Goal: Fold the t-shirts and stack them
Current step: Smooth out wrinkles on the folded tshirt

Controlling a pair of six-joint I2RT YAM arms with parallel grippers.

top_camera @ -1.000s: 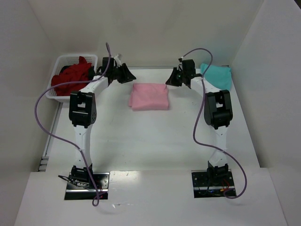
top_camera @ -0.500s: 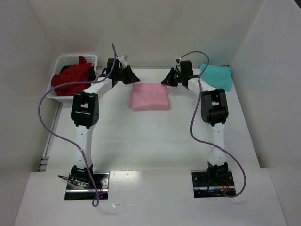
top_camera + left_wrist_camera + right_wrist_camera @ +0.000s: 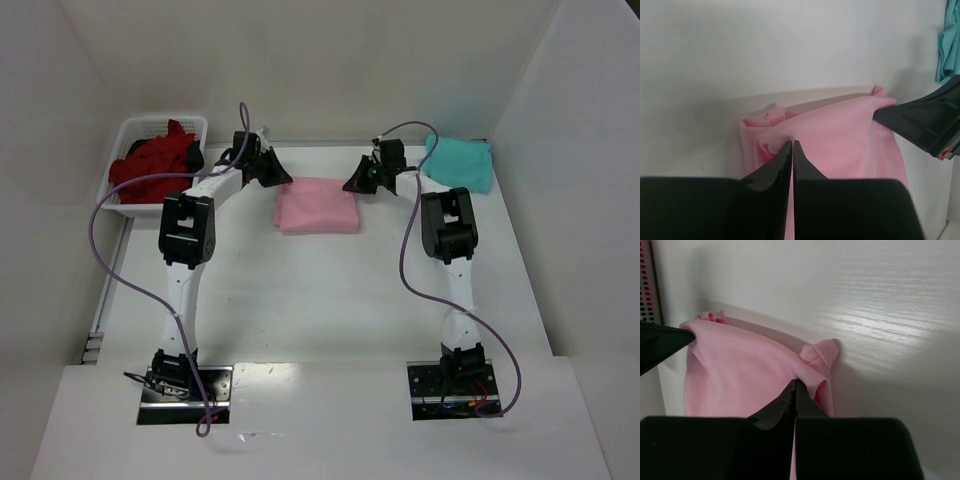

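A folded light pink t-shirt (image 3: 318, 207) lies at the back middle of the table. My left gripper (image 3: 283, 181) sits at its far left corner, and in the left wrist view (image 3: 792, 142) the jaws are shut with a pinch of pink cloth (image 3: 850, 135) at the tips. My right gripper (image 3: 350, 186) is at the far right corner, likewise shut on a fold of the pink t-shirt (image 3: 740, 375) in the right wrist view (image 3: 796, 381). A folded teal t-shirt (image 3: 462, 160) rests at the back right. Dark red t-shirts (image 3: 150, 165) are piled in the basket.
A white lattice basket (image 3: 135, 125) stands at the back left, on the table's left edge. White walls close in the back and both sides. Purple cables loop beside each arm. The basket's lattice (image 3: 647, 280) shows at the left edge of the right wrist view.
Both grippers have moved inward and down onto the pink t-shirt's far corners and have closed on the cloth. The shirt's far edge is slightly bunched.
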